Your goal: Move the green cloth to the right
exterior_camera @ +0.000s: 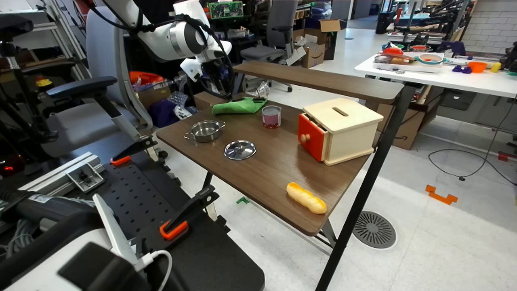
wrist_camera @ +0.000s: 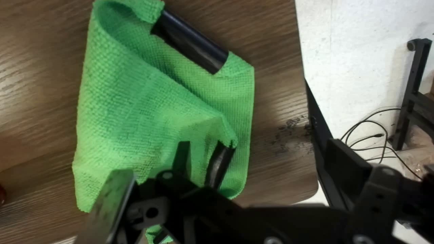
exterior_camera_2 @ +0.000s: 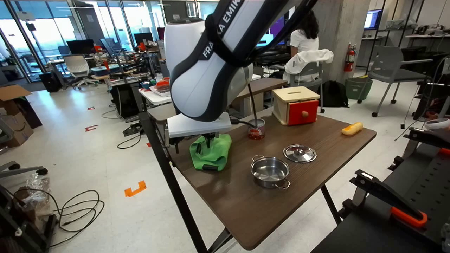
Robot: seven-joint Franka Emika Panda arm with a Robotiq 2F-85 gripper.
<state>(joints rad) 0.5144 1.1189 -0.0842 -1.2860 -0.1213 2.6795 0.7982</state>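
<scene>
A: We're looking for the green cloth (exterior_camera_2: 215, 155). Where is it lying?

B: In an exterior view it's lying folded by the left edge of the tabletop (exterior_camera_2: 267, 211), left of the pot (exterior_camera_2: 270, 172) and the tin (exterior_camera_2: 257, 133)!

A: And how is the job going?

B: Taking right as that view is showing it, I'm judging the shift as not yet made. Gripping, carrying right and letting go are all looking outstanding. The task is naming no exact spot, so I'm drawing no finish line.

A: Over to the pincer (wrist_camera: 260, 149), then!

B: It's standing wide apart and holding nothing. In the wrist view one finger (wrist_camera: 182, 157) is hanging over the fabric, just left of a black strip (wrist_camera: 219, 166), while the opposite one is reaching out past the tabletop's right edge.

A: Is that first fingertip touching?

B: It's blurring into the green down there, so I'm not telling for certain whether it's touching or hovering just above.

A: Any lifting happening?

B: None showing! The cloth is resting on the tabletop, nothing is pinching it, and squeezing a fold is looking like the next move.
</scene>
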